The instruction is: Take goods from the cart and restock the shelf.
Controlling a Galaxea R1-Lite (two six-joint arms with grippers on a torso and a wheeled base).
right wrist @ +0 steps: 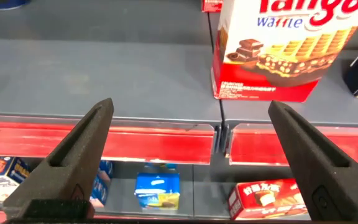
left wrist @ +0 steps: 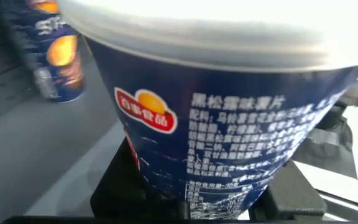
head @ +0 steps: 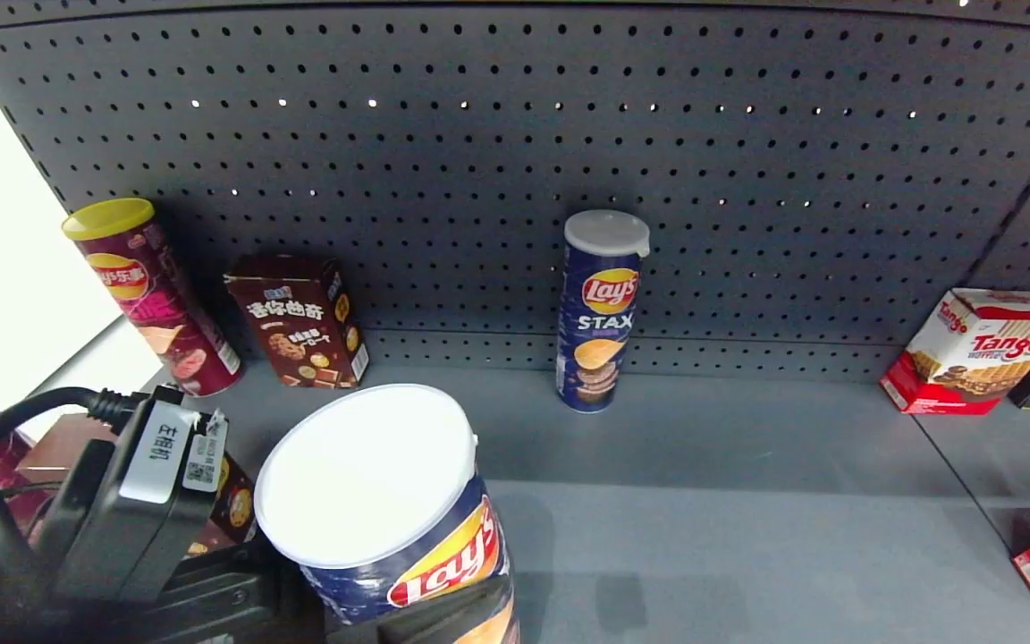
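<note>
as left claw [left wrist: 207,200] clamps can [head: 372,478], right claw [right wrist: 191,106] gapes.

On the shelf [head: 747,501] the middle can [head: 597,313] stands against the pegboard [head: 515,134]. Left of it I see the cookie box [head: 300,320], then the leftmost can [head: 153,295]; the wafer box [head: 975,351] is far right. The held can [head: 372,501] is nearest me, front left.

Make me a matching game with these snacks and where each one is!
1 maroon chip can, yellow lid
2 brown cardboard cookie box
3 red-and-white wafer box
4 nearer dark blue chip can, white lid

A in the left gripper
B right side of the grey shelf
C far left of the shelf
D beside the maroon can

Pairs: 1-C, 2-D, 3-B, 4-A
</note>
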